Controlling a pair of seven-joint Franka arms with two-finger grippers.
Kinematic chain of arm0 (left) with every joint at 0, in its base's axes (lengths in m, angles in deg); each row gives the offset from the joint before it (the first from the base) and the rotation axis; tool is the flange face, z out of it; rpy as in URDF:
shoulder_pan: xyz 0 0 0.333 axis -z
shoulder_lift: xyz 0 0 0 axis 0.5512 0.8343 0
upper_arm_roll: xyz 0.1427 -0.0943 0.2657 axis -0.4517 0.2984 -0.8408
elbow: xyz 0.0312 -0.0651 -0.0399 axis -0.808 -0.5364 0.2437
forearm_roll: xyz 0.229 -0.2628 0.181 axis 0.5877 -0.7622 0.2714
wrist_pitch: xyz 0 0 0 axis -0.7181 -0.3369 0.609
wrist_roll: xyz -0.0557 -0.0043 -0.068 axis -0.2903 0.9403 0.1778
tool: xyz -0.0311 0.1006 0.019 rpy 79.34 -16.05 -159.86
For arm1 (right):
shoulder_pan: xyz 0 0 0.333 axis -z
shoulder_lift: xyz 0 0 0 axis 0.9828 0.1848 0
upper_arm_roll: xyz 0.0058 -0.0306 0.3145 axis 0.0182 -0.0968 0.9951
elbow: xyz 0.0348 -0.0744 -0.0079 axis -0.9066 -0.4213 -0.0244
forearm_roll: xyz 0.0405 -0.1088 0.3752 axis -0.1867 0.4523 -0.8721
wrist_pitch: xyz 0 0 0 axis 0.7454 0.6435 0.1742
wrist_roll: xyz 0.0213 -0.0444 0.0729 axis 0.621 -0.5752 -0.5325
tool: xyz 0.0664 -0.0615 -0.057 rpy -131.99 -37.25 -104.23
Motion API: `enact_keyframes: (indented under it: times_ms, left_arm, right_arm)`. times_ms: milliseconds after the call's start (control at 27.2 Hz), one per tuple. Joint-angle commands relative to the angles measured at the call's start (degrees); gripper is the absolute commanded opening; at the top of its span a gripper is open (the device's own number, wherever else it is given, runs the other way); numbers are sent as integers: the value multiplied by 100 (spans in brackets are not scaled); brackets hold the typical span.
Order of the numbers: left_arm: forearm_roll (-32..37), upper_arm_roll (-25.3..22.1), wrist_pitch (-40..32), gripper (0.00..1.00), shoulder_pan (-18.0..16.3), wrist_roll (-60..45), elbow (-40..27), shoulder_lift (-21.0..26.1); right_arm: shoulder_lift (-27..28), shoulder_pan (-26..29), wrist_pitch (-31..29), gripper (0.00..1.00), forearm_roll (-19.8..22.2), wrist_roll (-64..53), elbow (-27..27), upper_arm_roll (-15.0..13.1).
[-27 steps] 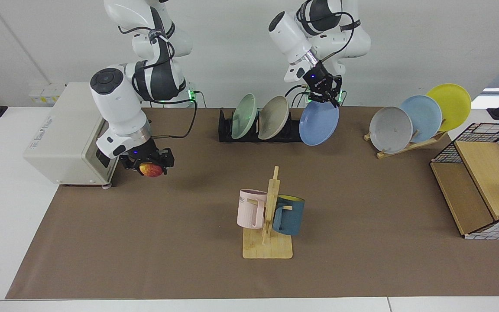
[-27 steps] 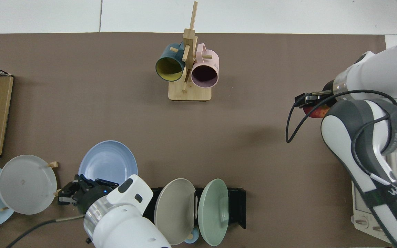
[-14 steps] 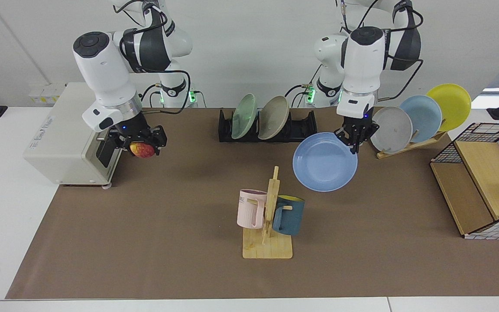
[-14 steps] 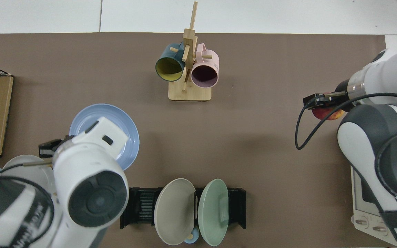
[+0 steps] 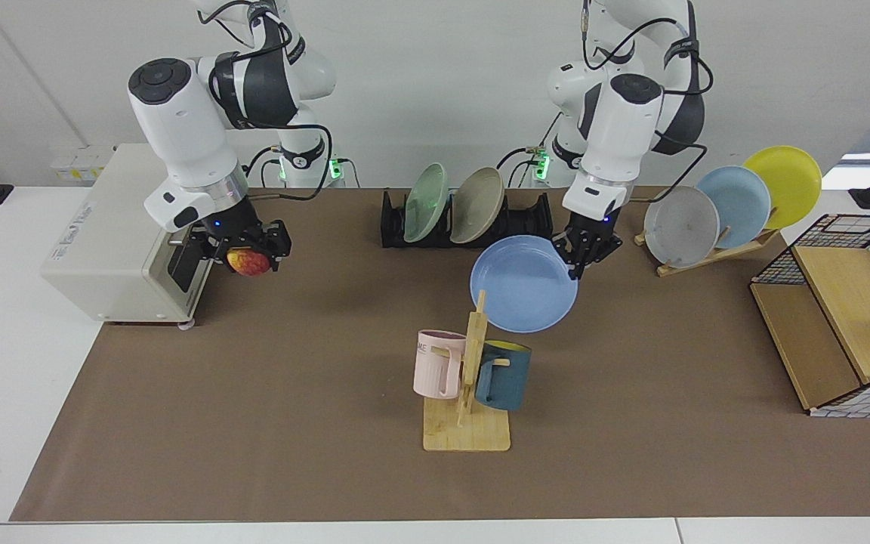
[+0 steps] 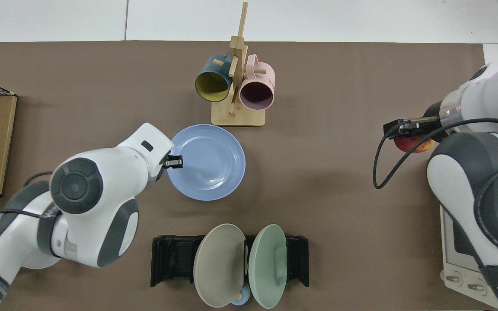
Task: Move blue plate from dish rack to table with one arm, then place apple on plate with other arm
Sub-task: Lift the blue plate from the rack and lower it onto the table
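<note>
Left gripper (image 5: pixel 584 253) pinches the blue plate (image 5: pixel 523 284) by its rim, face tilted toward the camera, out in front of the dish rack (image 5: pixel 526 221) and just behind the mug stand (image 5: pixel 468 393). Over by the white box (image 5: pixel 114 234), the right gripper (image 5: pixel 248 253) clamps the apple (image 5: pixel 248 262) above the table (image 5: pixel 314 363). In the rack, 2 plates: a green plate (image 5: pixel 426 202) and a beige plate (image 5: pixel 476 205).

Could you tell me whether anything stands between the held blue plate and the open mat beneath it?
Nothing visible does. The left gripper holds the blue plate by its rim over bare brown mat on the table. The wooden mug stand is close beside the plate's edge, not under it.
</note>
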Motion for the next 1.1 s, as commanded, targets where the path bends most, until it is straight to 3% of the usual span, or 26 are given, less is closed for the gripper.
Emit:
enact_keyframes:
  times_ms: [0,220,587,954,991,1028,1064]
  left_arm:
    - [-124,-5,408,0,133,283,-269,73]
    - [-168,13,777,0,405,196,-463,249]
    - [-176,22,795,0,828,160,-709,249]
    - [-176,4,839,0,810,169,-744,328]
    - [-176,13,839,2,810,134,-736,337]
    - [-176,13,839,24,810,29,-727,346]
    - [-176,4,848,58,810,-93,-692,372]
  right_arm:
    - [-36,82,15,0,41,-10,-39,64]
    - [-36,82,32,0,41,-10,-39,64]
    - [-36,73,15,0,41,-10,-48,64]
    - [-80,56,32,0,33,-1,-118,72]
    - [-80,65,24,0,33,-1,-144,72]
    - [-80,65,24,0,33,-1,-145,72]
    - [-80,65,24,0,33,-1,-145,72]
